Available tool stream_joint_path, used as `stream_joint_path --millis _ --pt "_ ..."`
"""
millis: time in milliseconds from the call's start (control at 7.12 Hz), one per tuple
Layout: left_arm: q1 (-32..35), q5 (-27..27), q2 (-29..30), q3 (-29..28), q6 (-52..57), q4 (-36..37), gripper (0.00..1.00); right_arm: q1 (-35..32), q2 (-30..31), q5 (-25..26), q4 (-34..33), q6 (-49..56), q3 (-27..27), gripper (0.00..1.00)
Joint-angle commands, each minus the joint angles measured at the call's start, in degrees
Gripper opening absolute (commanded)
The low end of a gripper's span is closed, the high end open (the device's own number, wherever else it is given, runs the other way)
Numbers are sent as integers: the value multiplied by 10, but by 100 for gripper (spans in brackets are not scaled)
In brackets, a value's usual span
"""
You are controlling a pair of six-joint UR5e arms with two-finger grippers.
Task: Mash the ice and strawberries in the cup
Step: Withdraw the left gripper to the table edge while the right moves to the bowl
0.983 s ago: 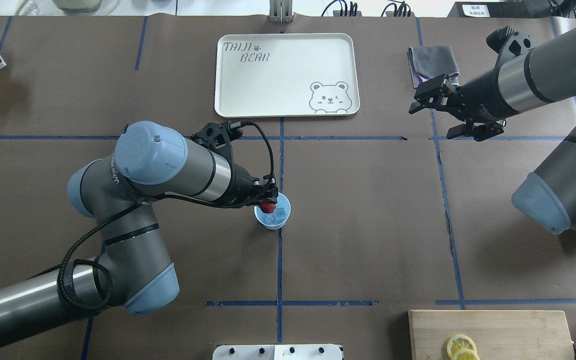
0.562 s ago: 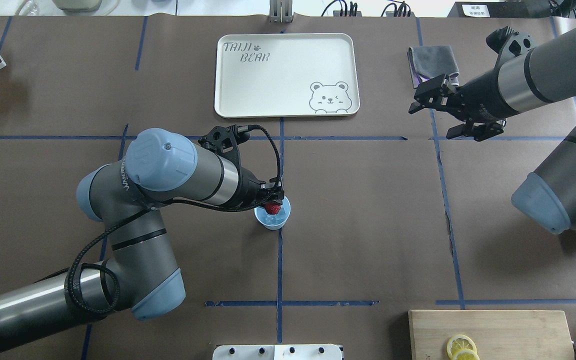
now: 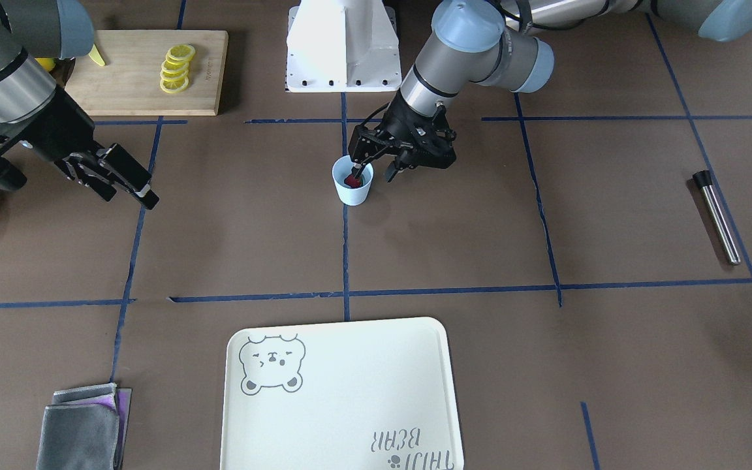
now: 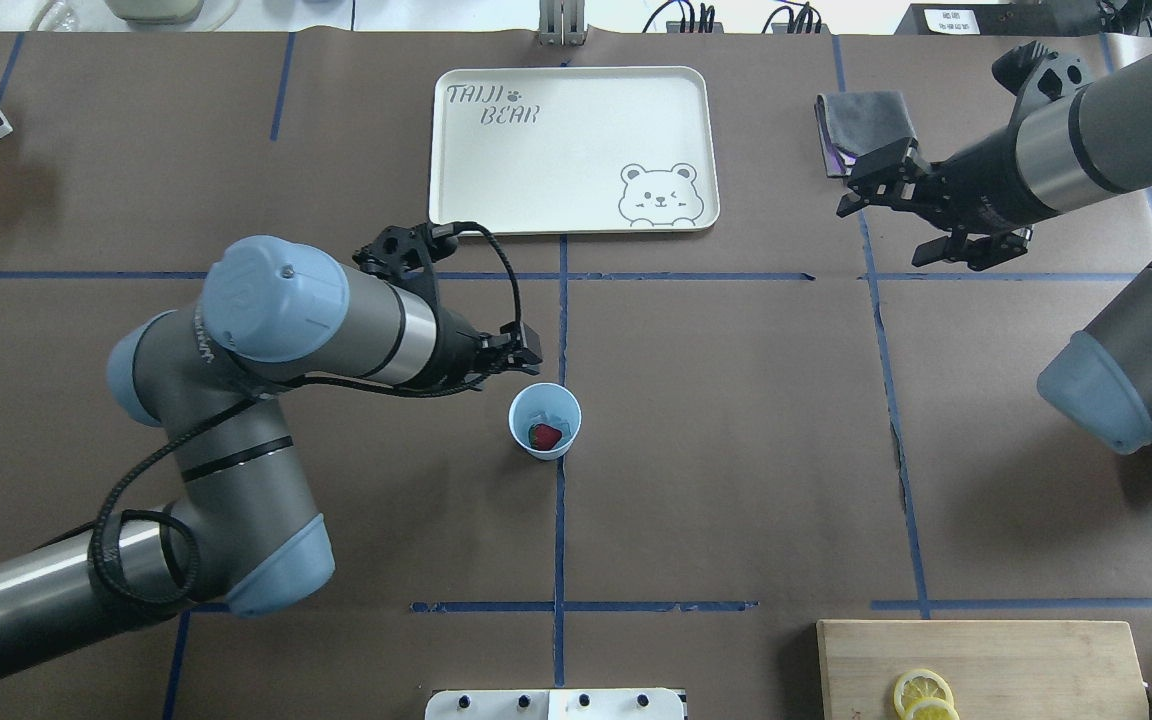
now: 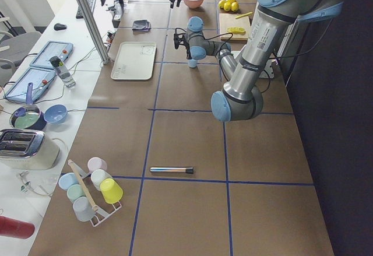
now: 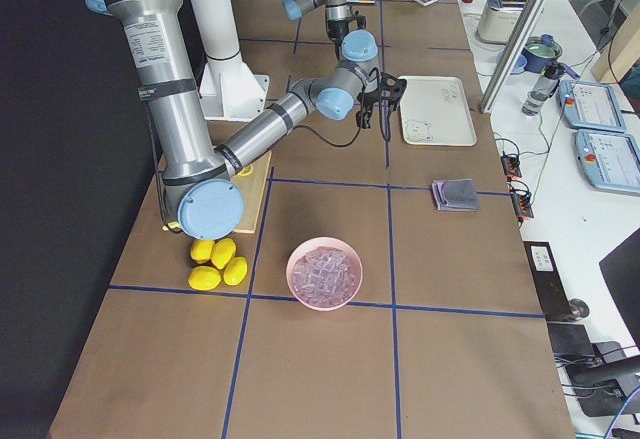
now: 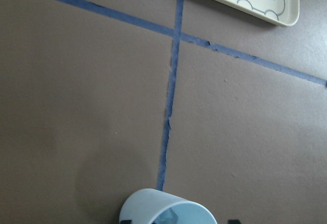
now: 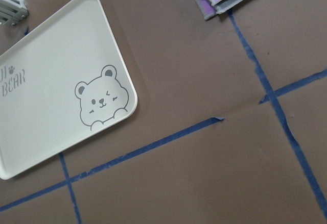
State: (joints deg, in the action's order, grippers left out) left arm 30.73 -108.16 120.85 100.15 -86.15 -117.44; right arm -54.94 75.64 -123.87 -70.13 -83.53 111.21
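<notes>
Presently, one cup [image 3: 353, 193] is recorded upright on the brown table cover, close under the left gripper [image 3: 373, 175]. In the left wrist view its rim is seen low between the two fingertips. These fingers are spread wide and nothing is held in them.

Contents of the cup:
- One strawberry [image 4: 544, 436], dark red, lying in with the ice [image 4: 554, 407].
- The ice lumps are too small and clear to be counted, though more than one is suggested.
- Nothing is judged to be mashed yet.

One metal rod [image 3: 717, 219] with a black cap is listed as the likely mashing tool.
- It lies flat, well apart from the left fingers, out toward the table's end on the robot's left.
- Its long axis is set roughly from the robot's side to the operators' side, slightly oblique, with the capped end toward the robot.
- The left arm is judged much the nearer, and a grasp across the shaft would be called for.

The right gripper [image 4: 881, 235] is held above the table, well apart from the cup. Its jaws are wide and empty, and one folded grey cloth [image 4: 866, 120] lies well apart from its fingers.

Also entered:
- One bear-printed tray [image 4: 576, 150].
- One cutting board [image 4: 1036, 660].
- Several lemon slices [image 3: 175, 68].
</notes>
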Motion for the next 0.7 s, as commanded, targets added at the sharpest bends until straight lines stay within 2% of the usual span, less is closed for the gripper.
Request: stream_joint_path --millis 0,140,281,562 --pt "51 -47 -98 55 79 1 69 -49 33 -14 -2 95 -18 100" --pt "86 -74 -152 63 129 1 69 -80 38 -40 -2 129 -37 100" --pt "146 -113 -216 63 235 1 68 -103 42 -54 -3 169 -53 100" --pt "237 -120 -341 52 487 1 68 -137 48 -55 -12 236 -77 100"
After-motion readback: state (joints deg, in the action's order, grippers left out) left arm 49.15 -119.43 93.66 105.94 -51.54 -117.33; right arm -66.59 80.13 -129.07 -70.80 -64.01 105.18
